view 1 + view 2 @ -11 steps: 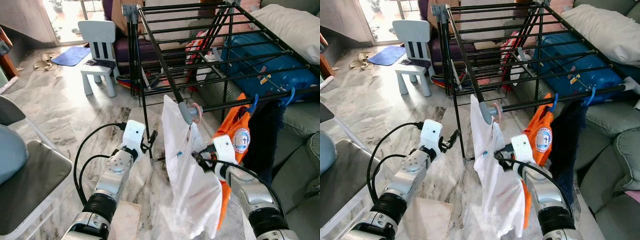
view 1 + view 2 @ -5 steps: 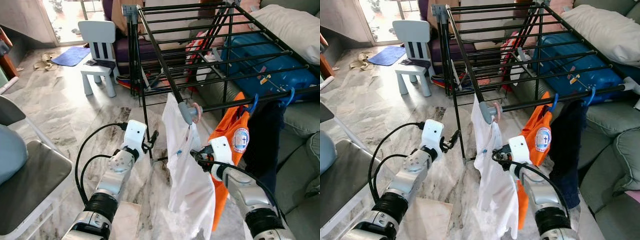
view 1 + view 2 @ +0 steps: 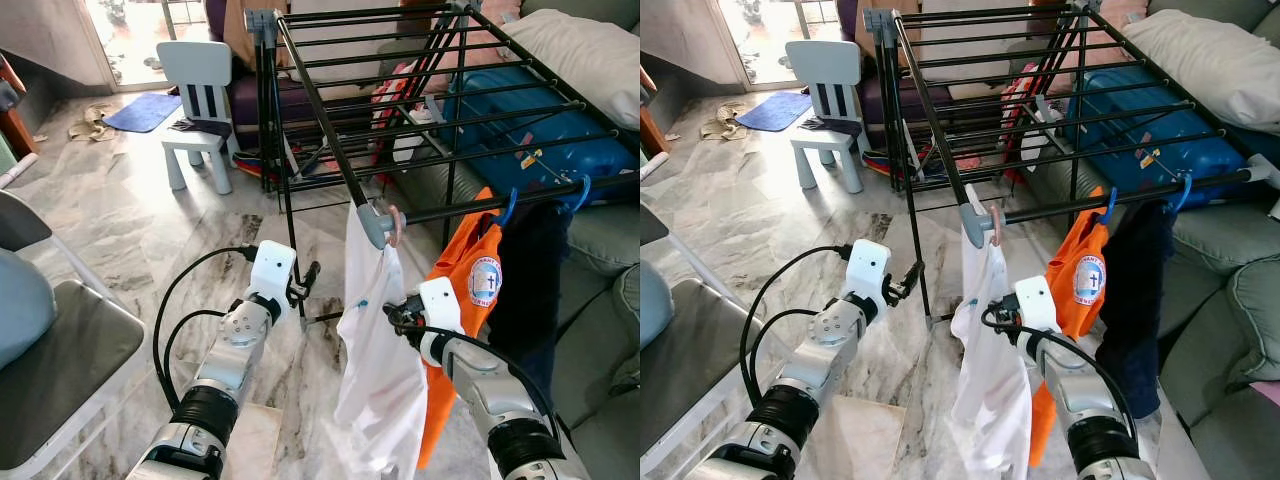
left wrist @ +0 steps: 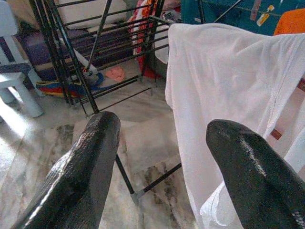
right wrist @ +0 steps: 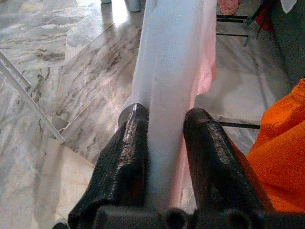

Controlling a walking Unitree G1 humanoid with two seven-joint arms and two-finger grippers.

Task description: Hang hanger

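while the white shirt [image 3: 385, 370] hung from a pink hanger [image 3: 396, 224] hooked at the near corner of the black drying rack [image 3: 400, 120], the right claw [image 5: 164, 143] was closed on a fold of its cloth, just beside an orange garment [image 3: 470, 300] on the same rail. the left claw [image 4: 162, 143] hovered wide open and empty near the rack's leg, above the marble floor [image 3: 120, 230].

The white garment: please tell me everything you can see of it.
The white garment is thin, plain cloth hanging long and limp from a pink hanger hook at the grey corner joint of the black drying rack. The right gripper has its fingers shut on a fold of it. An orange shirt hangs beside it.
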